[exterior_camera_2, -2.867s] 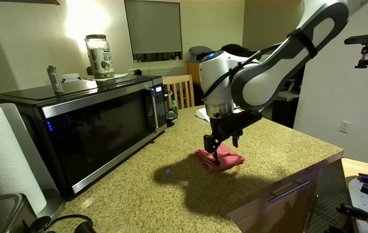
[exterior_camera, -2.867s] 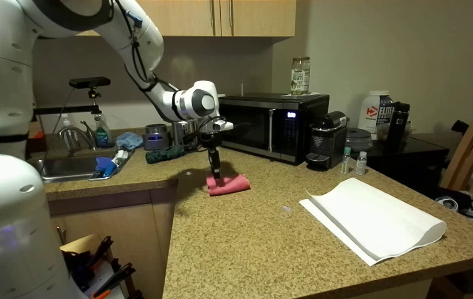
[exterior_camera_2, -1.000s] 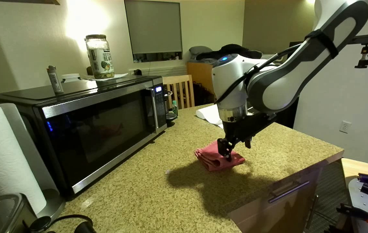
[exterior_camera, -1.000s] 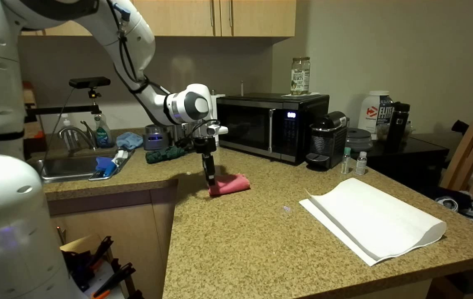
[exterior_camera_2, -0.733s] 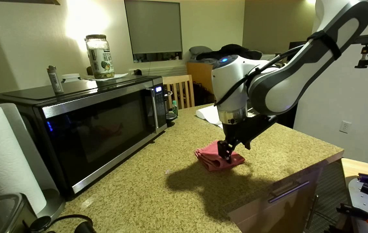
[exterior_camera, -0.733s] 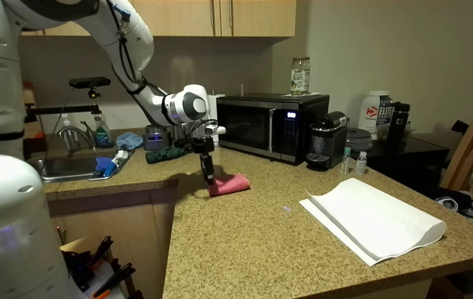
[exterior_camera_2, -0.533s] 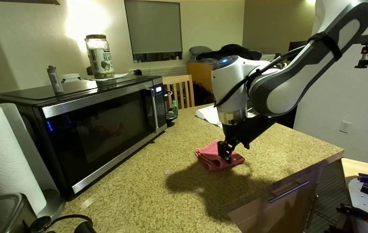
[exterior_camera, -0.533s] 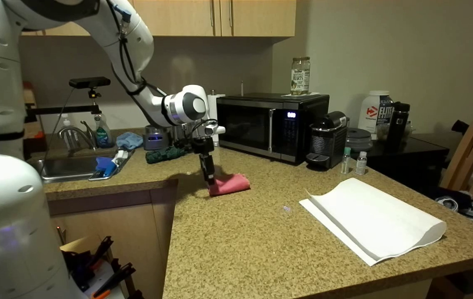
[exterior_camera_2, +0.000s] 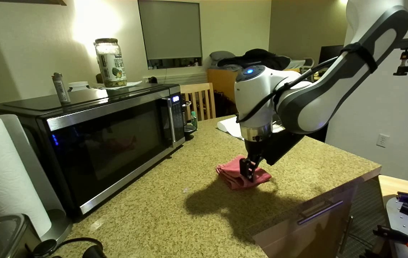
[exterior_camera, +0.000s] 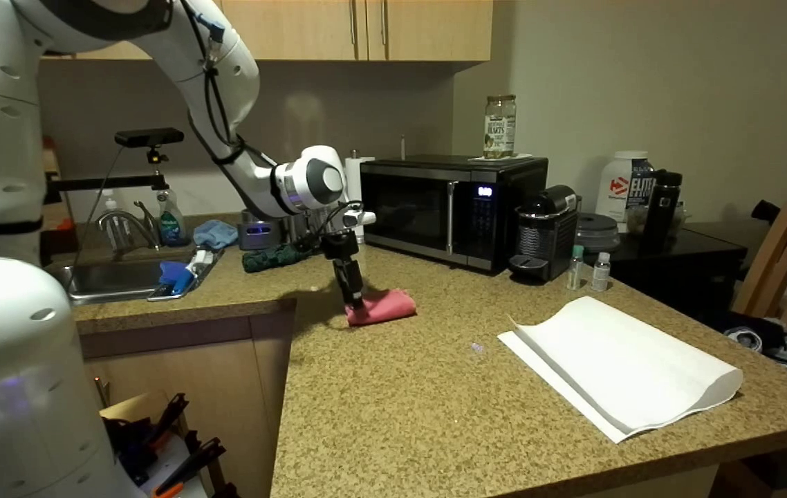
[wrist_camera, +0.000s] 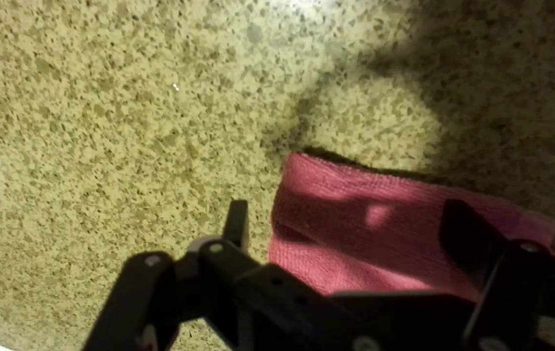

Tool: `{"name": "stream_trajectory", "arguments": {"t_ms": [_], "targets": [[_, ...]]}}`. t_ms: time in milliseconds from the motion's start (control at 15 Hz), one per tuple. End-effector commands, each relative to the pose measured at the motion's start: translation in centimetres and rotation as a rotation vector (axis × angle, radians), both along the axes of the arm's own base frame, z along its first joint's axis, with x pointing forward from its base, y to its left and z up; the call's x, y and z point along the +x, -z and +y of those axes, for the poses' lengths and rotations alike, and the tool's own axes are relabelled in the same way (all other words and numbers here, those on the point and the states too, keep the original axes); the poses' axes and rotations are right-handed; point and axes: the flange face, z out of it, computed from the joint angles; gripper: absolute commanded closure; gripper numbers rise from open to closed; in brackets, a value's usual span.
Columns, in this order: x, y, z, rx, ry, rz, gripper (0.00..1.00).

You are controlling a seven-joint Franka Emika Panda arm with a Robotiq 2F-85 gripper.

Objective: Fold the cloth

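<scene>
The pink-red cloth (exterior_camera: pixel 390 306) lies folded in layers on the speckled counter (exterior_camera: pixel 393 415). It also shows in an exterior view (exterior_camera_2: pixel 232 168) and in the wrist view (wrist_camera: pixel 336 229), with a fold line across it. My gripper (wrist_camera: pixel 347 212) is open in the wrist view. One finger (wrist_camera: pixel 236 219) stands just off the cloth's short edge over bare counter. The other finger (wrist_camera: pixel 463 229) is over the cloth. In both exterior views the gripper (exterior_camera: pixel 353 303) points down, slightly tilted, low at one end of the cloth. Whether the fingertips touch cloth or counter cannot be told.
A microwave (exterior_camera: pixel 407 207) and a coffee machine (exterior_camera: pixel 544 235) stand behind the cloth. A curled white sheet (exterior_camera: pixel 615 366) lies on the counter. A dark green cloth (exterior_camera: pixel 276 257) lies near the sink (exterior_camera: pixel 110 299). The counter edge (exterior_camera_2: pixel 308 200) is close to the cloth.
Over the last three seconds the gripper has moved toward the cloth's end at the sink side and lower. In the last half second it has tilted slightly and dipped. The cloth looks unmoved.
</scene>
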Motion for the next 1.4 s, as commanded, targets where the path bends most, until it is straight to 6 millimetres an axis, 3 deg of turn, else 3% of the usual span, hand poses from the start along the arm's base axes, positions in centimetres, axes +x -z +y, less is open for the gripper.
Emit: {"name": "stream_trajectory", "arguments": {"t_ms": [0,467,1000,1333], "targets": [[0.6,1.2,0.4,-0.004,-0.082,-0.027,0.0],[1.0,3.4,-0.6,-0.043,-0.155,-0.024,0.0],[2.2,-0.1,-4.8,-0.056,-0.13,-0.09,0.0],[0.7,-2.5,-4.9,-0.093,-0.183,-0.113,0.0]]}}
